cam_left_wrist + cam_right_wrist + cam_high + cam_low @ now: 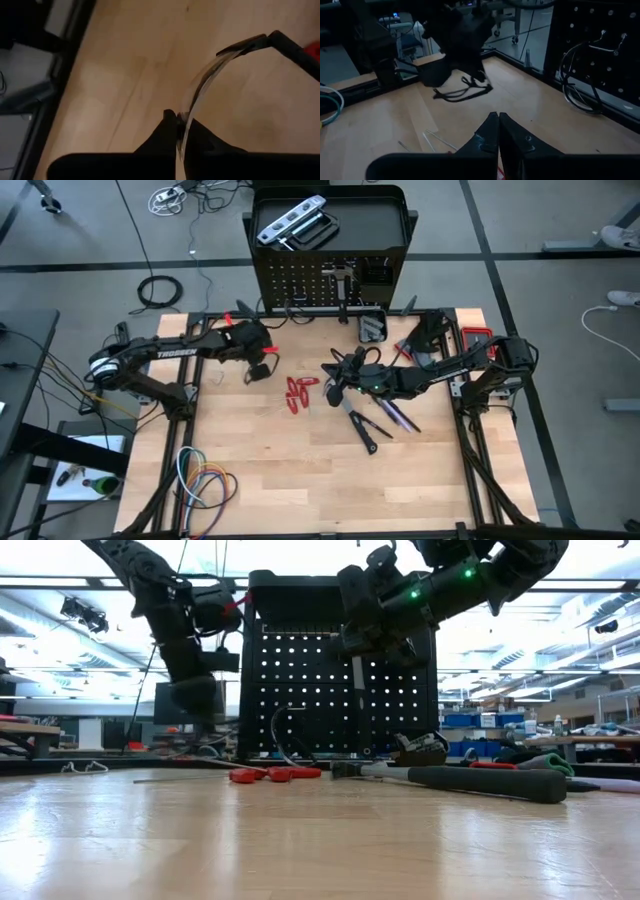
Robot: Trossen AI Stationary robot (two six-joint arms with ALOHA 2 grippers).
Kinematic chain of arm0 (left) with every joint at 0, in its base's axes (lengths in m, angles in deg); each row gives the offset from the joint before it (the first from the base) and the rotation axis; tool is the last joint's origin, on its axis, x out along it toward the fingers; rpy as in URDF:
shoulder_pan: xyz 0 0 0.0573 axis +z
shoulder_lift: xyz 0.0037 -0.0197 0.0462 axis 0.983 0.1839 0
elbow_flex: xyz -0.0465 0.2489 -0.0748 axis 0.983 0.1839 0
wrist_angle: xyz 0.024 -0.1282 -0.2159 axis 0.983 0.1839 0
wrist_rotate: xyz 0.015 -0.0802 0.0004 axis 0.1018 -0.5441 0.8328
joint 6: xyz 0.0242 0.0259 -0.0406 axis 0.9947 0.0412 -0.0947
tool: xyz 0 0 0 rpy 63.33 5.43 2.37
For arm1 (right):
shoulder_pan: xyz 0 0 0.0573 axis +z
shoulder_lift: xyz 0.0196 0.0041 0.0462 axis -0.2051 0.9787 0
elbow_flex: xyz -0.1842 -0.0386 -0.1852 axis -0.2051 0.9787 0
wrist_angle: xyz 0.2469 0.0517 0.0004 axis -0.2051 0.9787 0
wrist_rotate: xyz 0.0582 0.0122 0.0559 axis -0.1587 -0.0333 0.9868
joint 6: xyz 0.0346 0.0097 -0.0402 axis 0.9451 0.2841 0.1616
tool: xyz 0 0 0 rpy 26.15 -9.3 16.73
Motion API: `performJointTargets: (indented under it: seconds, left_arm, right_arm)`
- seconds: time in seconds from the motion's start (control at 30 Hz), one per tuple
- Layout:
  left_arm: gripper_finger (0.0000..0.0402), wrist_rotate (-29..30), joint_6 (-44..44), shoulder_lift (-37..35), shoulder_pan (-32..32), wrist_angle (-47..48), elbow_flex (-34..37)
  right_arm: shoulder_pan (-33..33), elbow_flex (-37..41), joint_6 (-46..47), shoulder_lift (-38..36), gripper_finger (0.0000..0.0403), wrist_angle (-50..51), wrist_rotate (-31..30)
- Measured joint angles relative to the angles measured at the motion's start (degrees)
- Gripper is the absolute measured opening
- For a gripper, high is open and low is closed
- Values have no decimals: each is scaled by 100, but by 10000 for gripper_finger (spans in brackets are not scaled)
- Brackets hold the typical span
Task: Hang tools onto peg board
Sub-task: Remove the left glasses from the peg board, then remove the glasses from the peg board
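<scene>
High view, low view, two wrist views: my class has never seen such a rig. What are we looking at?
Two dark robot arms work at a wooden table. The high view looks straight down; the low view looks level across the tabletop; each wrist view looks past one arm's own fingers. Behind stands the black peg board, with a silver level on its top tray. Red-handled hex keys, dark-handled tools and coiled coloured cables lie on the table. The left arm's fingers are shut on what look like clear safety glasses. The right arm's fingers, above the table's middle, are shut and empty.
</scene>
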Motion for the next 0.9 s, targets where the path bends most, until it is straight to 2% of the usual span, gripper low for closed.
performJointTargets:
  seconds: [0.1, 0.3, 0.43, 0.6, 0.73, 0.9]
  left_arm:
    - [10, -5, 18, 2, 2, 227, 1]
    - [20, 3, -126, 4, 2, 11, 275]
    - [67, 149, -333, 11, -71, 140, 353]
    - [136, 324, -1351, 7, -213, 190, 127]
    - [161, 401, -1601, 7, -352, -776, 157]
    - [166, 892, -1534, 44, -397, -3212, 621]
  right_arm:
    - [0, 0, -4, 0, 21, -2, 0]
    - [-4, 0, -8, 0, 26, -21, 0]
    - [-4, 0, -11, 0, 23, -19, 0]
    - [-57, 0, -15, 0, 17, -21, 1]
    - [-72, 0, -13, 0, 19, -32, 0]
    - [-69, 0, -13, 0, 24, -64, 2]
